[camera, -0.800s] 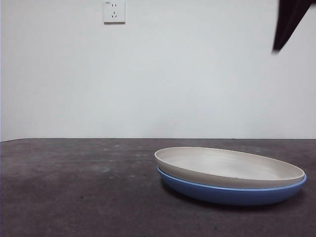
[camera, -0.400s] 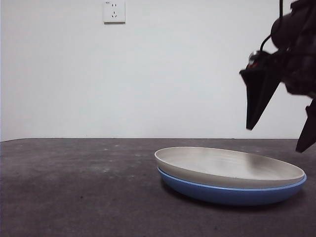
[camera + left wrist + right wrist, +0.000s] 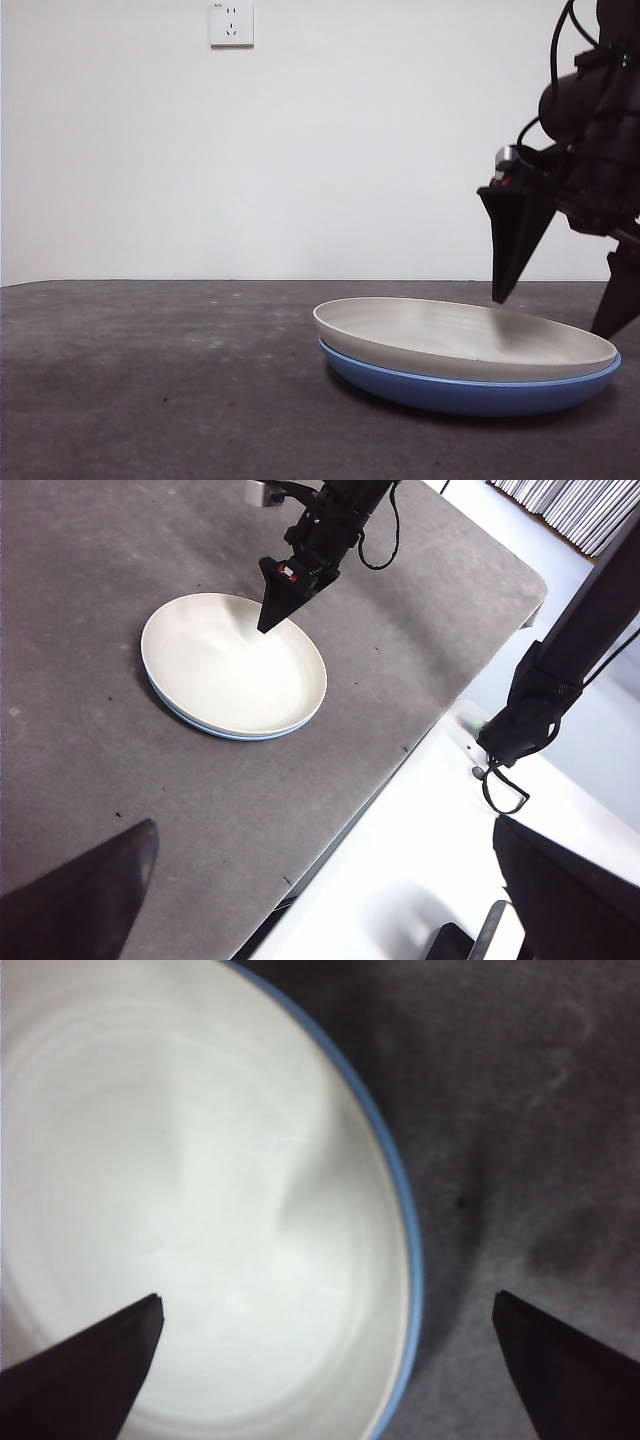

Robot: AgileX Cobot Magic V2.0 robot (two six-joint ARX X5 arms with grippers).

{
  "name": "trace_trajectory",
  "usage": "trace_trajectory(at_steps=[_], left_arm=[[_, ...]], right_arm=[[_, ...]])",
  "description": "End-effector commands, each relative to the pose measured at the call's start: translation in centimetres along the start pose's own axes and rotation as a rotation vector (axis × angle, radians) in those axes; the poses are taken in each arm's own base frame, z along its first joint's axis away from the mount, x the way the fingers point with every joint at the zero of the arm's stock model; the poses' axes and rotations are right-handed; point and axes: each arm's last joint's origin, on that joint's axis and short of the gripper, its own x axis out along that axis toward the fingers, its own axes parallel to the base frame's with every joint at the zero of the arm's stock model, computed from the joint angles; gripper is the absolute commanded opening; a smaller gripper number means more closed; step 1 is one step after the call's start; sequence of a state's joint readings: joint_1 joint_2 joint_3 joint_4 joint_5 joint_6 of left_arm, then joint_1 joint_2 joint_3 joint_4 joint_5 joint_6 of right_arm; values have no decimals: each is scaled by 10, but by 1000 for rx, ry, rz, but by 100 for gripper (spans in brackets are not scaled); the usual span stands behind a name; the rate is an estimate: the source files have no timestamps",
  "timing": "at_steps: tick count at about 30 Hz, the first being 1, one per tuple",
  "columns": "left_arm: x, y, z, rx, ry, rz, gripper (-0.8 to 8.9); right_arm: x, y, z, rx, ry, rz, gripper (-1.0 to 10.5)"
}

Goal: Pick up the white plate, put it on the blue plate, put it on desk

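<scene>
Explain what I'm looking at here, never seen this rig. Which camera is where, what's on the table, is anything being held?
It is a robot with two arms at a table, each ending in a gripper with two black jaws. One picture comes from a low camera at table height; the other two come from cameras on the arms' wrists.

On the desk a white plate sits nested in a blue plate.

The right gripper hangs just above the far rim of the white plate, jaws open: one over the plate, one outside the rim. It holds nothing yet. The left wrist view shows it from afar.

The left gripper waits off to the side, open and empty.
</scene>
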State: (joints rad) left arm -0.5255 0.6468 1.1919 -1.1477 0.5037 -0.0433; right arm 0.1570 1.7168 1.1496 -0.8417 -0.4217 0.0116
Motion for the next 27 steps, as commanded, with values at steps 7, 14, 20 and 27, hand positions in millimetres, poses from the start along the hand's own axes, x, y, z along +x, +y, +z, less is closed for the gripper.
trace_trajectory(at_steps=[7,14,20,27], left_arm=[[-1,-1,3,6,-12,-10,634],[-1,-1,3,6,-12,-10,634],[-1,-1,3,5,-11,-10,634],[-1,-1,3,6,-12,-10,634]], right_arm=[[6,-11,10,-1,-26,89,516],[15,-16,11,18,2,126,462],[17,-17,11,20,4,122,225],[17,-19,10,30,13,70,134]])
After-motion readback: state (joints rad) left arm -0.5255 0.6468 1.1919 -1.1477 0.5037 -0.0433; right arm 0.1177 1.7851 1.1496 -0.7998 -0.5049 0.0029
